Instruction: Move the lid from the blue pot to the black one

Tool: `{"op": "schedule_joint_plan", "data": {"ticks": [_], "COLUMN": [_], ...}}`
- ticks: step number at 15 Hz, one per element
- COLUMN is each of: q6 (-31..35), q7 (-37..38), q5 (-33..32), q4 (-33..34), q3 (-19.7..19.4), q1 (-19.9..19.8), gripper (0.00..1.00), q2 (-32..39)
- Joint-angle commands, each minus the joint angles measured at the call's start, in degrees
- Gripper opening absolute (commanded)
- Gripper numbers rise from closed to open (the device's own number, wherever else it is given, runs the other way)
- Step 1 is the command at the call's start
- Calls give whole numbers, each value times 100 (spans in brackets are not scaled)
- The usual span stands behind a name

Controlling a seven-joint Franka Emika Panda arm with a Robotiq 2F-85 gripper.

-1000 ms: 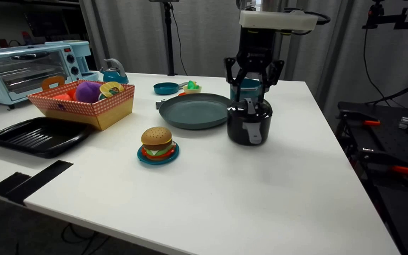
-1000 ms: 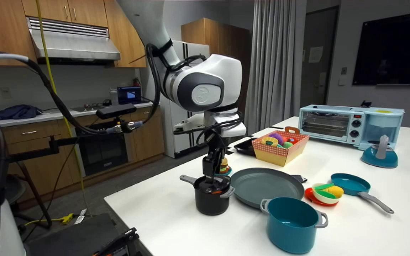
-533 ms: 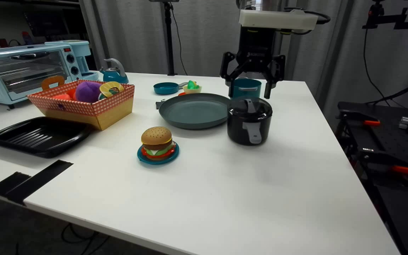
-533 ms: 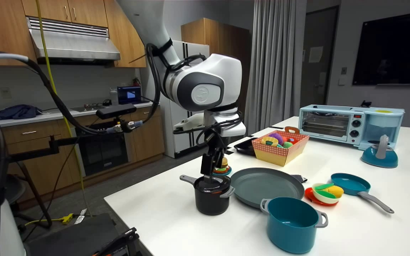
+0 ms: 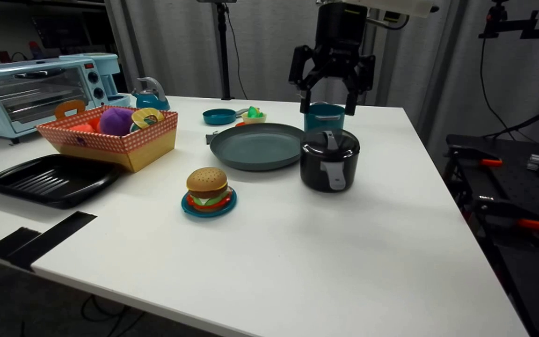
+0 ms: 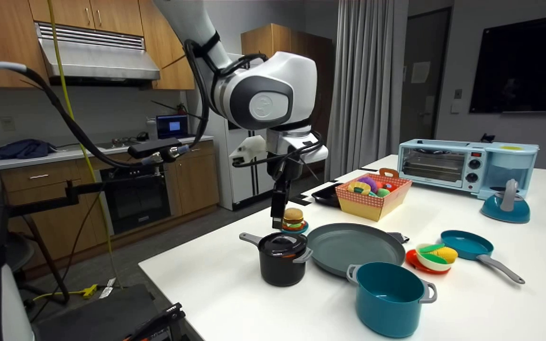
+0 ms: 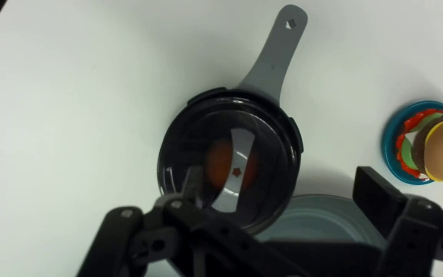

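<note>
The glossy see-through lid [image 6: 282, 245], its grey handle [image 7: 241, 152] star-marked, sits on the black saucepan [image 6: 280, 271]. The gripper [image 5: 328, 105] hangs above, fingers [image 5: 305, 101] apart.

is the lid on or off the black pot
On: the see-through lid covers the top of the black pot in both exterior views.

Grey curtain [image 6: 362, 90], wooden cabinets [image 6: 3, 42].
</note>
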Motion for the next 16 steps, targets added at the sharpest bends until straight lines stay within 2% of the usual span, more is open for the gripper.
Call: {"op": "schedule_joint_plan", "data": {"ticks": [1,9,12,16], "q6": [-609,-2667,-3052,-3247], "q7": [-1,-682,-1230,-1802], "q5": [-683,-1986,-2174,-2327], "q4": [-302,-324,-260,-172], "q3": [-106,-101,-138,-222], "q1": [-56,-357,-474,-636], "gripper": [100,100,100,100], "q2": [-834,-2103,-2359,-2500]}}
